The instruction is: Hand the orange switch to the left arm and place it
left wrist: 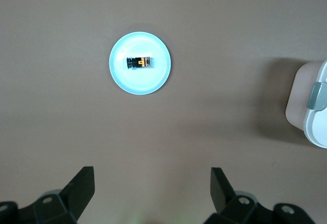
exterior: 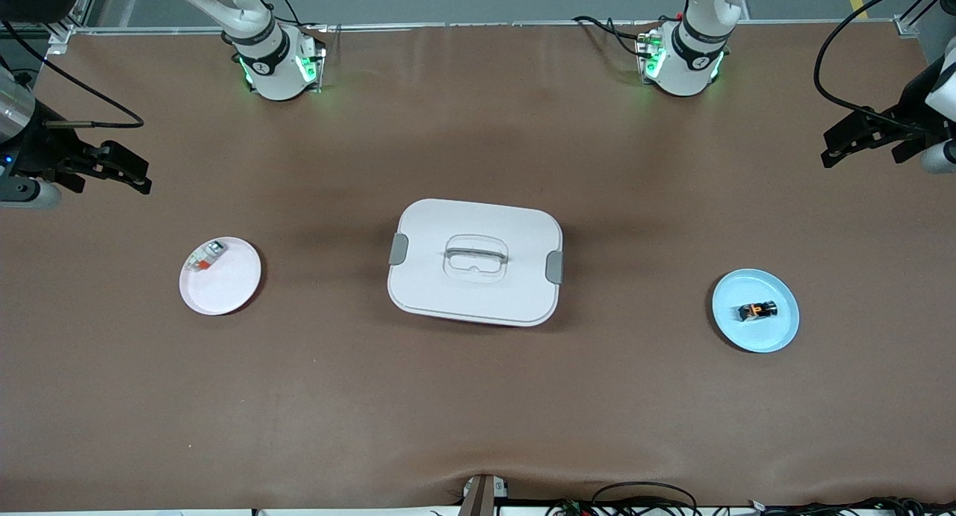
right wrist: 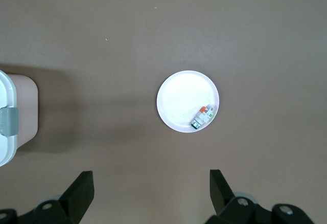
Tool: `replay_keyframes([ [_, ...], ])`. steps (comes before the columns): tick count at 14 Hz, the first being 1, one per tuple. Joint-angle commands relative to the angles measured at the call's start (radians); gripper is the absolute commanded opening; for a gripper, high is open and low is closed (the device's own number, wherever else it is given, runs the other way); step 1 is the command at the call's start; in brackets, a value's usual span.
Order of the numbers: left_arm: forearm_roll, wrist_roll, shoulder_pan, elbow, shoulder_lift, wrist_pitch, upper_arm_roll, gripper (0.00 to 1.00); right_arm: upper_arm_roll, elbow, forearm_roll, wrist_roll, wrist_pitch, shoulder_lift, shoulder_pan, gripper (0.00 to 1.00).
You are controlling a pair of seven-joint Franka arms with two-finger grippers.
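Orange switch [exterior: 757, 311] on white plate [exterior: 777, 337] toward the right arm's end from the box [exterior: 475, 262], left gripper [exterior: 848, 144] and right gripper [exterior: 123, 171] both high, fingers apart, empty

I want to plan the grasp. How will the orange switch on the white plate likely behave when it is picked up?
The orange switch looks like a small blocky plastic part, so probably stiff and light. Its flat sides suggest it will not roll. Lying loose on the smooth white plate, it may slide if nudged before the grip closes.
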Motion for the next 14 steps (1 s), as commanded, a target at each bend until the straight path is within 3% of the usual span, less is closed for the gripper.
replay_keyframes([
  [1, -0.018, 0.02, -0.001, -0.018, -0.02, 0.0, 0.004, 1.0, 0.01, 0.029, -0.011, -0.004, -0.015, 0.008, 0.005, 1.0],
  [14, -0.018, 0.054, -0.009, 0.006, -0.015, -0.032, -0.011, 1.0, 0.007, 0.042, -0.014, -0.004, -0.016, 0.008, -0.001, 1.0],
])
